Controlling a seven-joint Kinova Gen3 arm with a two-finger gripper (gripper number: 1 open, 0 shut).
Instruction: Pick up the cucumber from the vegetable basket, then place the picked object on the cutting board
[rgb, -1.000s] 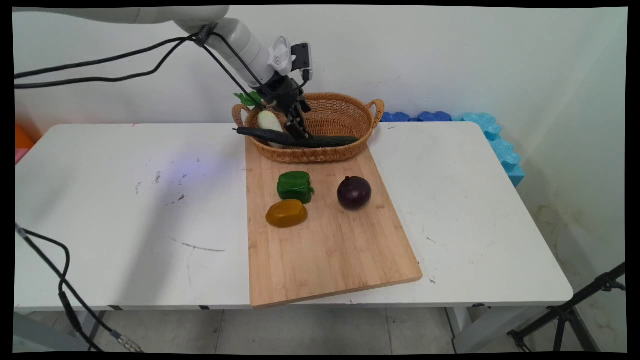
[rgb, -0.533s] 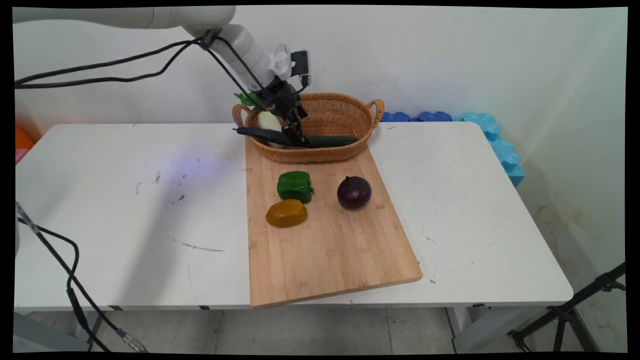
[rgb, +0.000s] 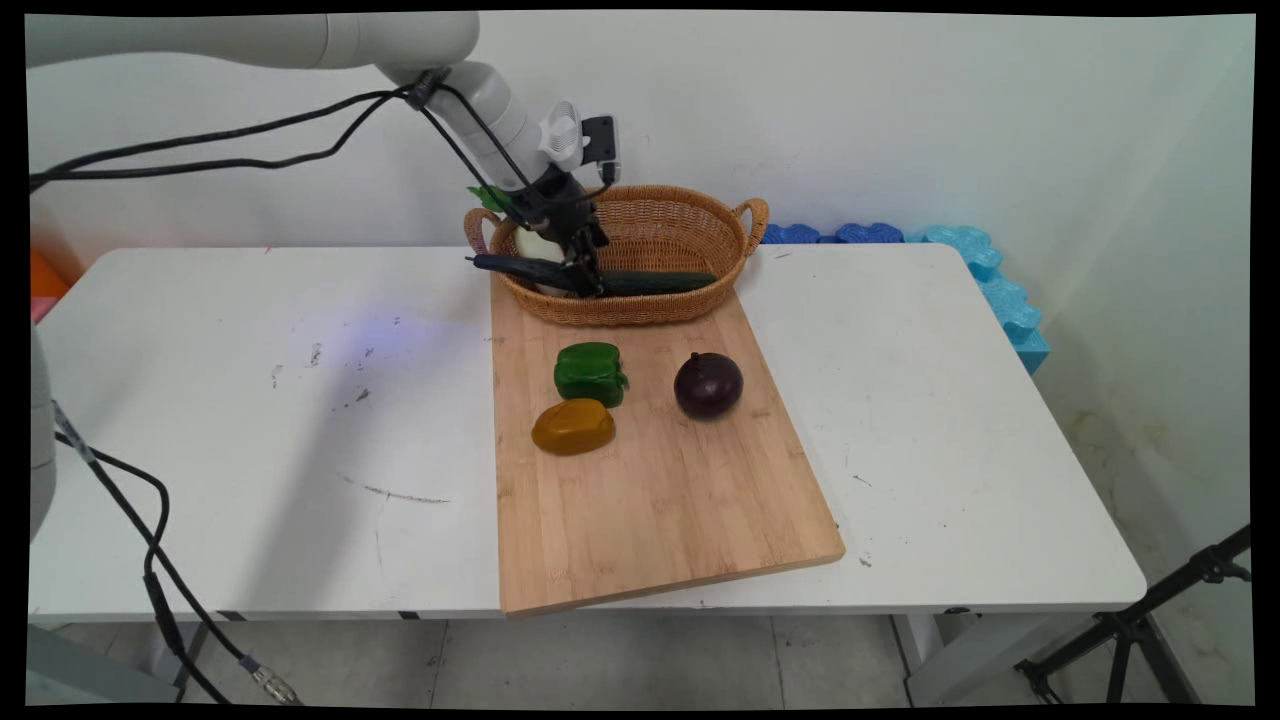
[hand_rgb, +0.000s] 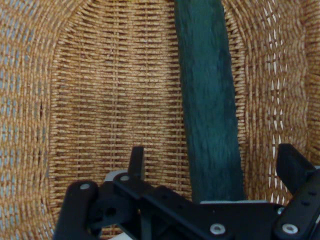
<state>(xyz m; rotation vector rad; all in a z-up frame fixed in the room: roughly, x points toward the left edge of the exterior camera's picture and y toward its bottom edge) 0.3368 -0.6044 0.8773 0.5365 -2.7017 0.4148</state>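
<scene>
Fingers (hand_rgb: 137, 161) spread wide apart, dark green cucumber (hand_rgb: 207, 115) running up between them in hand view, neither finger clearly touching it. Gripper (rgb: 585, 280) low inside wicker basket (rgb: 690, 225), upper centre of main view. Cucumber lies lengthwise along basket's near side, one end poking over left rim. White radish (rgb: 530, 243) just behind gripper. Below basket, wooden cutting board (rgb: 660, 500) carries green pepper (rgb: 590, 373), yellow-brown pepper (rgb: 573, 427), purple onion (rgb: 708, 385).

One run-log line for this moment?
gripper: open, inside wicker basket | straddling cucumber | white radish beside | cutting board: green pepper, yellow pepper, purple onion
</scene>
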